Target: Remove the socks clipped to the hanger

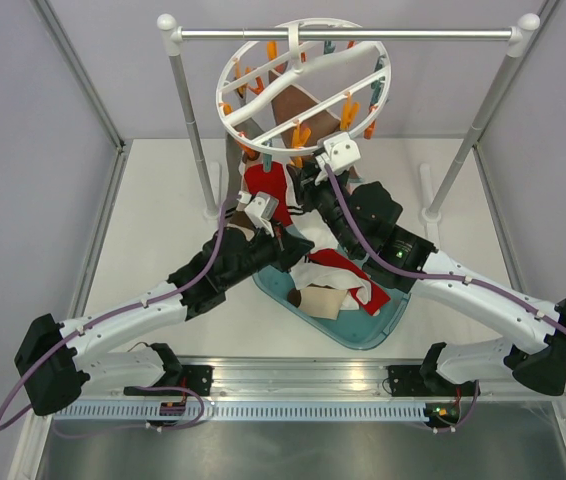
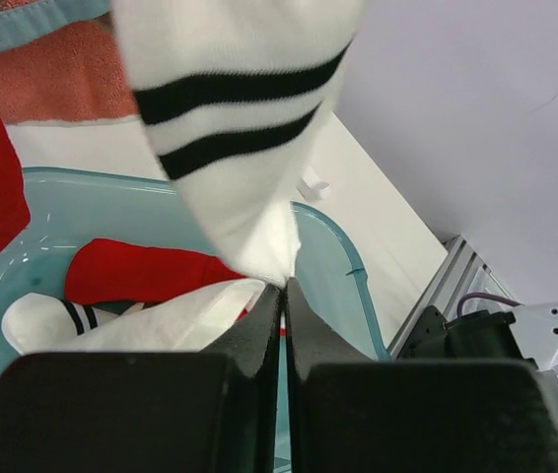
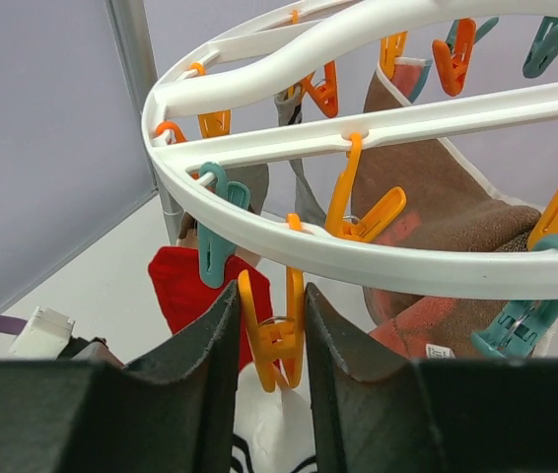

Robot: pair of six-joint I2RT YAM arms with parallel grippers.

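Left hand (image 2: 282, 289) grips striped sock (image 2: 240, 128), hanging vertical | right hand (image 3: 269, 296) clamps orange clip (image 3: 277, 343)

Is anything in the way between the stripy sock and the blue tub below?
Nothing visible. The left gripper pinches the tip of the striped sock above the teal tub, where a red sock lies. Only the orange clip, squeezed by the right gripper, seems to hold it up.

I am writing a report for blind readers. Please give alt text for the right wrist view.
The right gripper grips an orange clip hanging from the rim of the white ring hanger. Beside it hangs a teal clip; behind are a red sock and a brown cloth.
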